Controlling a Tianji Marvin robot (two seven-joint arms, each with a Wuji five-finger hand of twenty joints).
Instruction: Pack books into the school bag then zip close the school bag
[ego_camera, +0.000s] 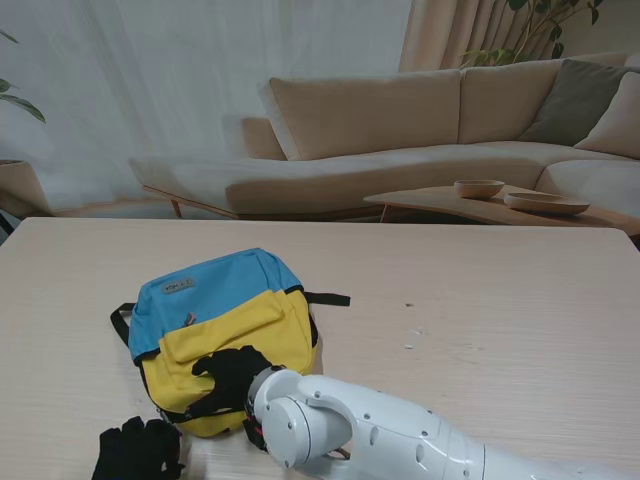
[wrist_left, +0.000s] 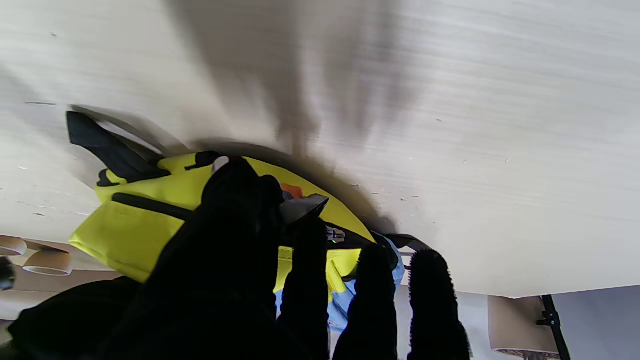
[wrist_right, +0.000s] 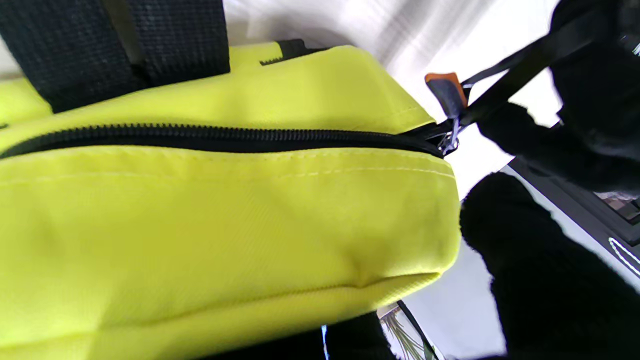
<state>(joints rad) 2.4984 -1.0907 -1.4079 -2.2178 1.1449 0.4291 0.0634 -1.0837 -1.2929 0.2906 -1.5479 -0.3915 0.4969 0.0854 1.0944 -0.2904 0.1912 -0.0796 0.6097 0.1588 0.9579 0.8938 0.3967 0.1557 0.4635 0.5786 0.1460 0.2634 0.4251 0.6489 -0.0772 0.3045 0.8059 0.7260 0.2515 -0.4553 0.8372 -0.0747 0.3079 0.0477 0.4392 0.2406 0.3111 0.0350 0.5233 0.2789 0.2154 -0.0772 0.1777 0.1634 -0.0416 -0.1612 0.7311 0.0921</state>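
The school bag (ego_camera: 215, 300), blue on top and yellow in front, lies flat on the left of the table. My right hand (ego_camera: 232, 372) rests on its yellow front with fingers spread, holding nothing. My left hand (ego_camera: 140, 450) sits at the bag's near-left corner. In the right wrist view the black zipper (wrist_right: 225, 136) is closed up to its slider (wrist_right: 448, 142), where an orange-grey pull tab (wrist_right: 445, 92) stands free. A taut black strap (wrist_right: 520, 75) runs from the slider into my left hand (wrist_right: 595, 100). The left wrist view shows the same tab (wrist_left: 302, 206) at my fingertips (wrist_left: 310, 235). No book is visible.
My white right forearm (ego_camera: 380, 430) crosses the near edge of the table (ego_camera: 500, 300). A black bag strap (ego_camera: 328, 298) sticks out to the right. Beyond the table stand a beige sofa (ego_camera: 380, 130) and a low table with bowls (ego_camera: 480, 188).
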